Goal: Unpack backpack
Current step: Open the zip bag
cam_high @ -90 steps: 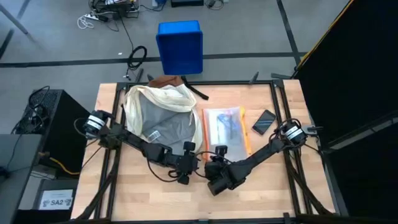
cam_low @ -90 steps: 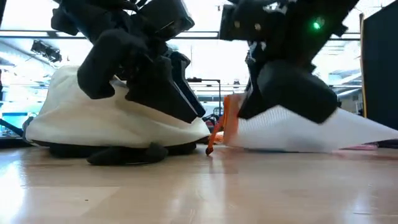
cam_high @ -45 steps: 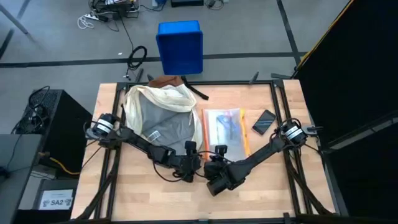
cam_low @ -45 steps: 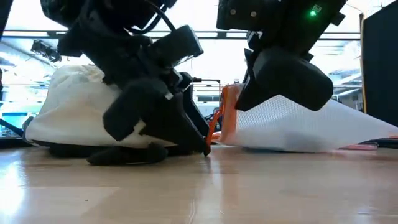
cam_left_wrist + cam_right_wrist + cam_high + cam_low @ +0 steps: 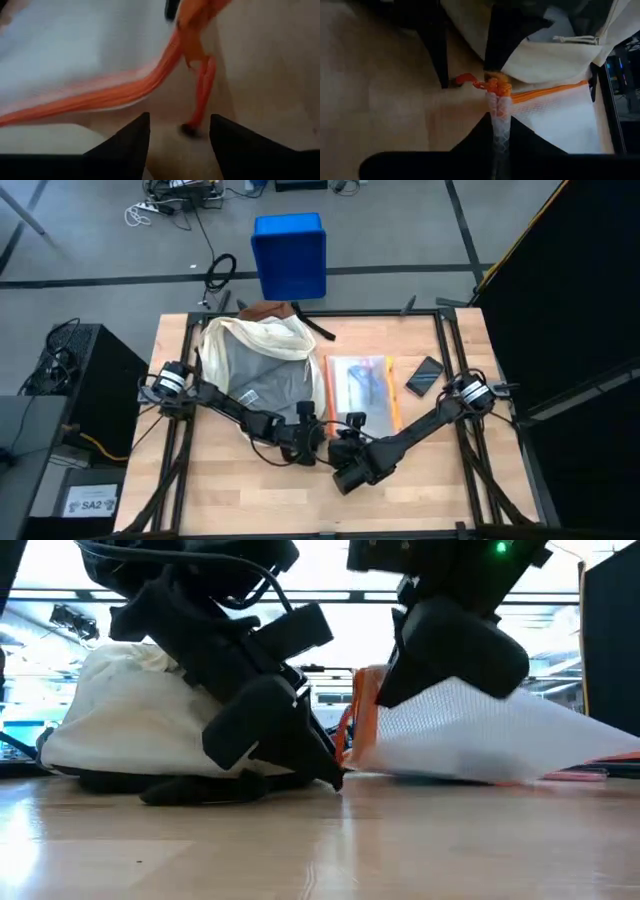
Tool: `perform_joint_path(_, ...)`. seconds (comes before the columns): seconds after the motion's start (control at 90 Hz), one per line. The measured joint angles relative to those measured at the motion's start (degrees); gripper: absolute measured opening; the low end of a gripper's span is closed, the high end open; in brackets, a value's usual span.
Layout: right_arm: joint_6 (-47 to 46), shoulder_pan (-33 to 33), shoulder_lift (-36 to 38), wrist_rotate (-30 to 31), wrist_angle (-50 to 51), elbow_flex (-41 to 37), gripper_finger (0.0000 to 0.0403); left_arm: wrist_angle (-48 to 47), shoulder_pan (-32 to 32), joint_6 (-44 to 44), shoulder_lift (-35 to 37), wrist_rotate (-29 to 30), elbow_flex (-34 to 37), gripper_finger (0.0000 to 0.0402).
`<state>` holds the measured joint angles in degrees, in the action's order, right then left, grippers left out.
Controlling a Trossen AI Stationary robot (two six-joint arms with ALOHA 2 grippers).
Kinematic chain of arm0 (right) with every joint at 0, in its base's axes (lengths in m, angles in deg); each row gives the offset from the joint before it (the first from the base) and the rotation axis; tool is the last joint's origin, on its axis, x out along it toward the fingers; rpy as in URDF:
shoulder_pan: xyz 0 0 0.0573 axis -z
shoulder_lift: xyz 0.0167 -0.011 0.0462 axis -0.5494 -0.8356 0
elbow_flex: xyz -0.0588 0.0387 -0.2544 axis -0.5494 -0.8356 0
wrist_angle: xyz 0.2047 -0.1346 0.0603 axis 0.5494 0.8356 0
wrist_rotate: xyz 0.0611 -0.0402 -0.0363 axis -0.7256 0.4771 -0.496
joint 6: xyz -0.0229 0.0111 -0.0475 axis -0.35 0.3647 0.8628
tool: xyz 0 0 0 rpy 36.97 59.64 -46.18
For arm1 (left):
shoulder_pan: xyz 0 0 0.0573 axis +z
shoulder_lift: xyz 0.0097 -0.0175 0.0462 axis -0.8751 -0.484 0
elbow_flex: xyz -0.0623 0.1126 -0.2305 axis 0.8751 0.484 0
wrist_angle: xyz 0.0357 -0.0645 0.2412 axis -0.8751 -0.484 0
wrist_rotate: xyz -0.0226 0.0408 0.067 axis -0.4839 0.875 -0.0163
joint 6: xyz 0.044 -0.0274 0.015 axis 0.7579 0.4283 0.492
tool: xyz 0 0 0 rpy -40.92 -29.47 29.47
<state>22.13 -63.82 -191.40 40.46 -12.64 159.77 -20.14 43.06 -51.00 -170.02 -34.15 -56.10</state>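
Backpack (image 5: pixel 262 360): we see it slumped at upper left of the table (image 5: pixel 440 470), soft and light; take the fabric rim.
Right gripper (image 5: pixel 499 131): jaws pinching the mesh pouch (image 5: pixel 362 388) corner.
Left gripper (image 5: pixel 176 134): jaws apart, empty, at the orange zip pull (image 5: pixel 200 97).

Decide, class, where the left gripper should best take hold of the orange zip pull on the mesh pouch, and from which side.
Grip the orange zip pull near its dark tip, coming in low along the table. It hangs slack off the mesh pouch corner, which the right gripper pinches lifted; the left gripper is open, already straddling it.
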Motion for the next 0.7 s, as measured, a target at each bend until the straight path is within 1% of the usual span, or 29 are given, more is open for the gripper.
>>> perform_joint_path(0.111, -0.04, -0.31, 1.32, -0.04, -0.38, 0.00, 0.0000, -0.17, 0.00, -0.04, 0.02, 0.00, 0.00, 0.0135)
perform_joint_path(0.322, -0.06, -0.55, 2.09, -0.81, -0.96, 0.02, 0.0000, 1.07, 0.00, -0.79, 0.02, -0.40, 0.00, 0.0041)
perform_joint_path(0.4, -0.07, -0.54, 2.18, -0.87, -0.94, 0.02, 0.0000, 0.89, 0.00, -1.28, 0.02, -1.95, 0.00, 0.0023)
perform_joint_path(0.478, -0.04, -0.51, 2.16, -0.90, -0.90, 0.02, 0.0000, 0.11, 0.02, -1.33, 0.02, -6.29, 0.00, 0.0021)
perform_joint_path(0.567, -0.04, -0.47, 2.18, -0.90, -0.69, 0.02, 0.0000, -1.17, 0.00, -1.25, 0.04, -11.75, 0.00, 0.0038)
perform_joint_path(0.633, -0.02, -0.45, 2.16, -1.03, -0.62, 0.02, 0.0000, -1.43, -0.09, -1.27, 0.04, -13.53, 0.00, 0.0061)
perform_joint_path(0.7, -0.02, -0.42, 2.16, -1.05, -0.62, 0.02, 0.0000, -1.41, -0.24, -1.31, 0.04, -13.49, 0.00, 0.0088)
